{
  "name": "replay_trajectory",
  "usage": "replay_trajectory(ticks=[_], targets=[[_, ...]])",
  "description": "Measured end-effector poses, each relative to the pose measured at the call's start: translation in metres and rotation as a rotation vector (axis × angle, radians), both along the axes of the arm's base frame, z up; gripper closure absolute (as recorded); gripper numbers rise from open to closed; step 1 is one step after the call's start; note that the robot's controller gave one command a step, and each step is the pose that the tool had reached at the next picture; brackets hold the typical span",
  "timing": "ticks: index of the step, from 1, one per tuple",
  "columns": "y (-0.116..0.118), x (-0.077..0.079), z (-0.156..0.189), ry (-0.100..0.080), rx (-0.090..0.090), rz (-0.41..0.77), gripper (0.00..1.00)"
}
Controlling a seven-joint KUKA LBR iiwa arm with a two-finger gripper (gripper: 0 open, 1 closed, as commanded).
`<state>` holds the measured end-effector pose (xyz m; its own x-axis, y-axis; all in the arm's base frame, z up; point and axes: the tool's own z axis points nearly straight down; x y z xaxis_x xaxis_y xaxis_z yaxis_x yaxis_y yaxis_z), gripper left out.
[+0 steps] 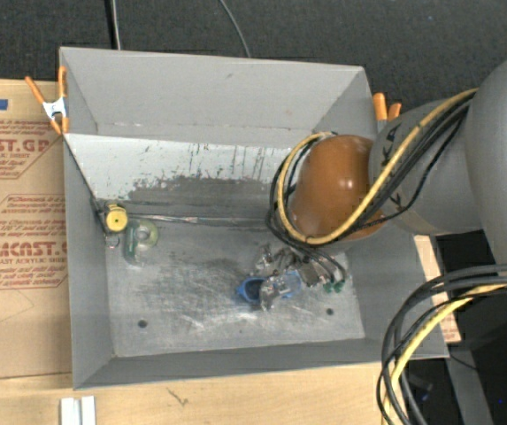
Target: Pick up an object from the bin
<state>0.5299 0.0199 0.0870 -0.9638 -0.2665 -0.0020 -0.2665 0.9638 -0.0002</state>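
My gripper (278,277) is down near the bin floor, right of the middle, under the arm's orange cover. A small blue thing (252,291) lies on the floor touching its lower left side; I cannot see whether it is held. A small green piece (334,283) sits just right of the gripper.
At the bin's left side, by the foot of the slanted back wall, lie a small yellow round thing (114,219) and a clear, greenish ring-like thing (141,237). The arm and its cables cover the bin's right part.
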Motion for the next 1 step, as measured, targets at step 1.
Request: replay_trajectory(ticks=[1], targets=[[0.0010,0.0014,0.0559,-0.005,0.000,0.000,1.00]])
